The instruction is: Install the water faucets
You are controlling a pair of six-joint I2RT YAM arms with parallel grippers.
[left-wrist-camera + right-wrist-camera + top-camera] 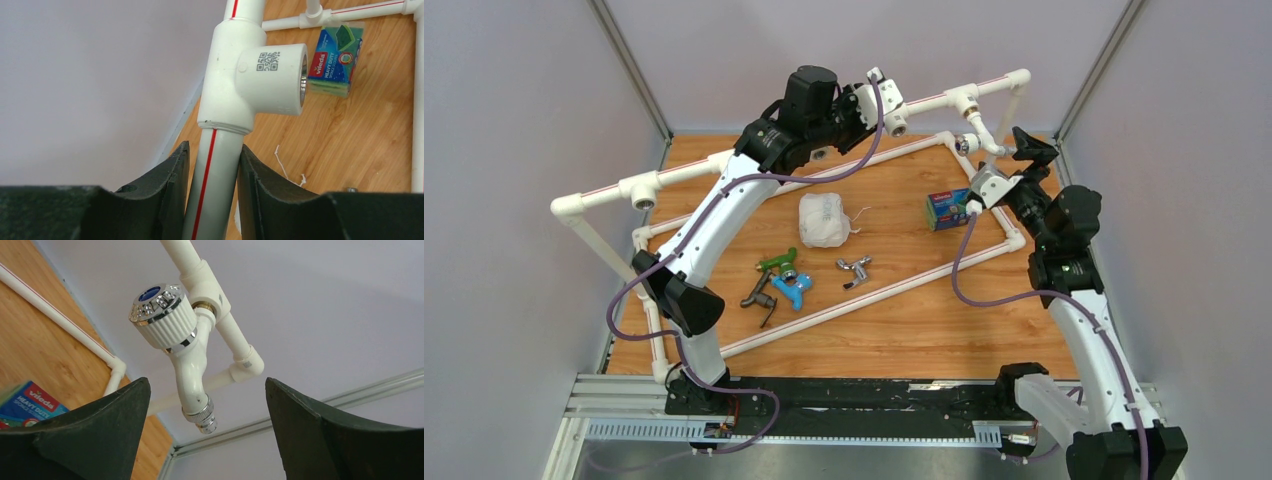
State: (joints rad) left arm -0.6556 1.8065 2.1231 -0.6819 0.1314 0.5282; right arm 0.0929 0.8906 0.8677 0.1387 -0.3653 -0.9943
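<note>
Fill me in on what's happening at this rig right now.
Two robot arms are installing taps. The left gripper is clamped on the white pipe just below a tee fitting, whose outlet has nothing in it. The right gripper is open. The white faucet, already mounted on an upper fitting, hangs between its fingers, untouched. The green faucet, blue faucet, dark grey faucet and chrome faucet lie on the table, not yet installed.

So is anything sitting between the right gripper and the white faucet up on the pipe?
Nothing visible. The right gripper is open, and the white faucet, mounted in its pipe fitting, shows unobstructed between the fingers in the wrist view.
</note>
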